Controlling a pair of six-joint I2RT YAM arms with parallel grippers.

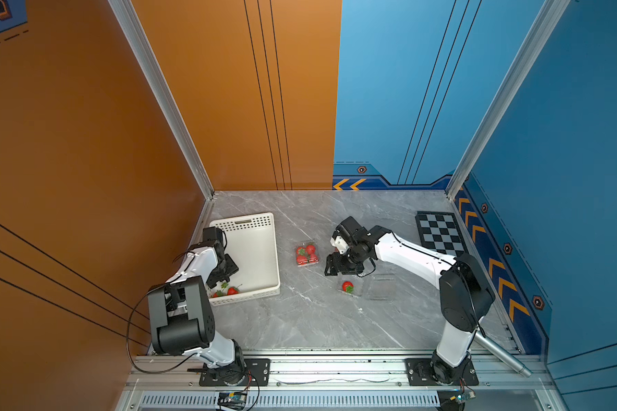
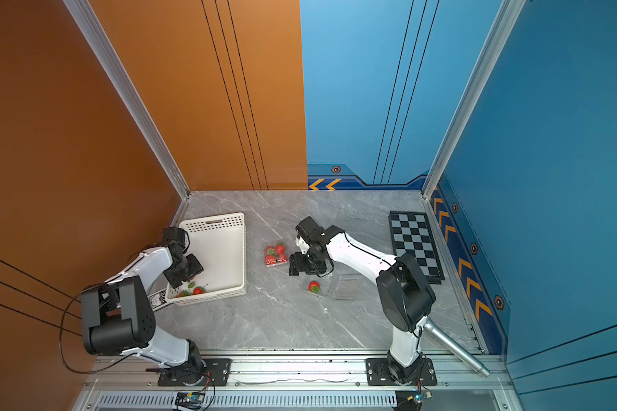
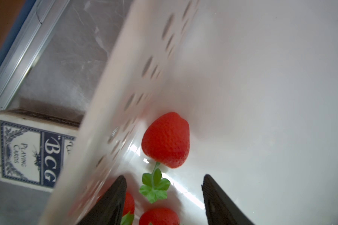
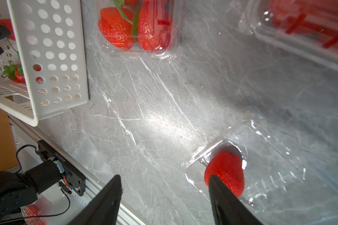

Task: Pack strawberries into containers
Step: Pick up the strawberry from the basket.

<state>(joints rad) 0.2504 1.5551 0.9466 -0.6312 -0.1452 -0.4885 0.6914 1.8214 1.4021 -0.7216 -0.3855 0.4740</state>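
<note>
Left gripper (image 3: 164, 176) hovering inside white perforated basket (image 1: 257, 249), jaws apart, empty. Strawberry (image 3: 166, 140) lying against basket wall. Judging best: dropping straight, closing across berry body, clearing wall. Right gripper (image 4: 164, 176) gaping, empty, outside basket near one-berry clamshell (image 4: 271, 175).

Looks like a robotics lab test cell, built around a grey marble-look tabletop (image 1: 317, 320). Boxed in behind and on both sides of the tabletop by printed orange panels (image 1: 68, 142) and blue panels (image 1: 567, 142), held in bare aluminium posts (image 1: 165, 99). Along the tabletop's near edge, an aluminium rail (image 1: 335, 366) with a left arm (image 1: 189, 270) and a right arm (image 1: 414, 254) bolted down on black plates. Below that edge, a slotted cable duct (image 1: 300, 400) and an exposed circuit board (image 1: 233, 396). At the tabletop's far right corner, a black-and-grey checkerboard (image 1: 440, 233).
</note>
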